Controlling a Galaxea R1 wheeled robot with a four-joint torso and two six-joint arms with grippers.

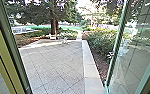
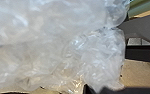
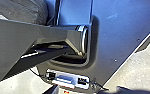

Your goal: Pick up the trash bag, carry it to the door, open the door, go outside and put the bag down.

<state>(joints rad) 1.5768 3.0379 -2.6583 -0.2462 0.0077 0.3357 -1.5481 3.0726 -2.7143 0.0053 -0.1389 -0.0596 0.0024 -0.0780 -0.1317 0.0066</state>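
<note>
The clear, crinkled plastic trash bag (image 2: 53, 50) shows large in the left wrist view, bulging with light, whitish contents. My left gripper (image 2: 94, 89) is shut on it, dark against the bag's lower part; much of the grip is hidden by the plastic. In the head view the glass door (image 1: 134, 50) stands open on the right, its edge slanting down beside the passage. The door frame (image 1: 6, 50) rises on the left. How my right gripper stands cannot be made out in the right wrist view.
Beyond the doorway lies a paved yard (image 1: 51, 62), with a pale stone curb (image 1: 89, 67) along its right side. Bushes (image 1: 102, 41) grow behind the curb. A tree trunk (image 1: 54, 26) stands farther back. Pale floor (image 3: 13, 80) shows beside the robot's base.
</note>
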